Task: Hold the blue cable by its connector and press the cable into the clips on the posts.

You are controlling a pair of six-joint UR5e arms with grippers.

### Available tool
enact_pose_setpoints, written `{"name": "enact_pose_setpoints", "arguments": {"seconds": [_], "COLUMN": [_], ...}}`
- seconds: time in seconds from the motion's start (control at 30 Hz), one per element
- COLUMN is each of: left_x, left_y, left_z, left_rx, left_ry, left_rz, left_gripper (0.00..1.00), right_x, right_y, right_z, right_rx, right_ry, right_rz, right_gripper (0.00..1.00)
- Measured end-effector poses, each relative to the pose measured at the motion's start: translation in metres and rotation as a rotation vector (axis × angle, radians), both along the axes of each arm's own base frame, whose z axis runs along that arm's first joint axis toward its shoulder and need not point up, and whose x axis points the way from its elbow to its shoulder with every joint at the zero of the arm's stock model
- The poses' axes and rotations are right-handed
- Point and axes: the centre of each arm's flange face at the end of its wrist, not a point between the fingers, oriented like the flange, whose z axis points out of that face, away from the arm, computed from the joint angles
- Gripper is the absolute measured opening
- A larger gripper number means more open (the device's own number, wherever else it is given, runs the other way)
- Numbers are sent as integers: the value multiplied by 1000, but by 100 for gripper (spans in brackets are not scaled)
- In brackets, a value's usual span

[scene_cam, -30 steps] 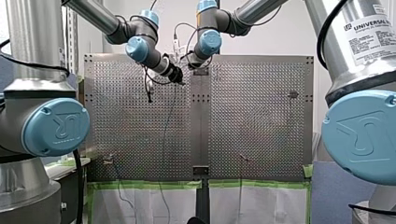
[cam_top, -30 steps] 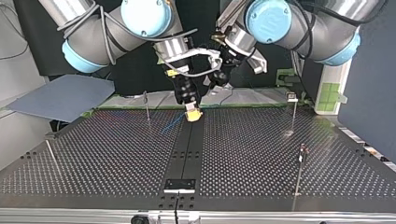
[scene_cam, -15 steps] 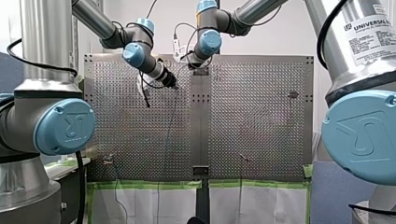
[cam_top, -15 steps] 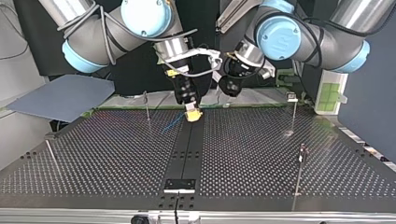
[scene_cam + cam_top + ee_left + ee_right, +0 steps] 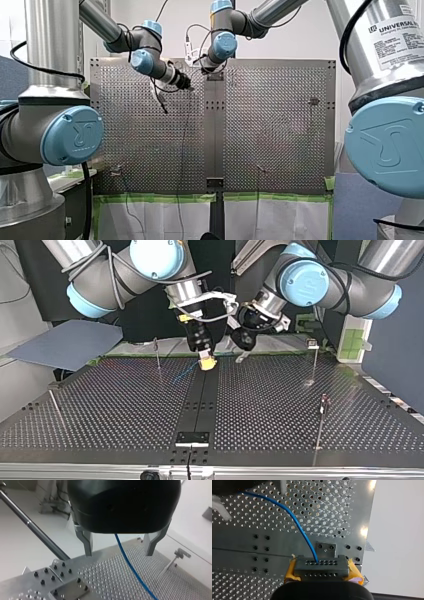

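Yellow-padded right gripper (image 5: pixel 207 362) clamps the grey perforated connector (image 5: pixel 321 566); left gripper (image 5: pixel 118 552), jaws open, straddles the thin blue cable (image 5: pixel 130 565), likely closing next.

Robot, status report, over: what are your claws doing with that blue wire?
Right gripper shut on connector. Left gripper open, blue cable loose between its fingers. Nothing seen blocking the posts.

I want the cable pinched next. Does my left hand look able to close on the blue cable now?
Probably yes: the left hand is open and the blue cable runs between its fingers, nothing blocking it.
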Motion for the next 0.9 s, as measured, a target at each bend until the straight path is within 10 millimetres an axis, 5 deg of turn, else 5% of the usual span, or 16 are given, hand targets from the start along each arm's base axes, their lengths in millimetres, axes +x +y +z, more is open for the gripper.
{"name": "enact_pose_setpoints", "arguments": {"seconds": [0.43,0.87,0.9], "left_x": [20,33,33], "left_y": [-4,9,10], "left_z": [-18,-32,-32], "left_rx": [-99,-24,-14], "left_ry": [32,27,23], "left_rz": [-15,91,94], "left_gripper": [100,100,89], "right_x": [3,3,3], "right_y": [4,4,4], "right_z": [0,0,0], "right_rx": [-2,-2,-2], "right_ry": [-4,-4,-4], "right_rz": [8,9,9], "right_gripper": [0,0,0]}}
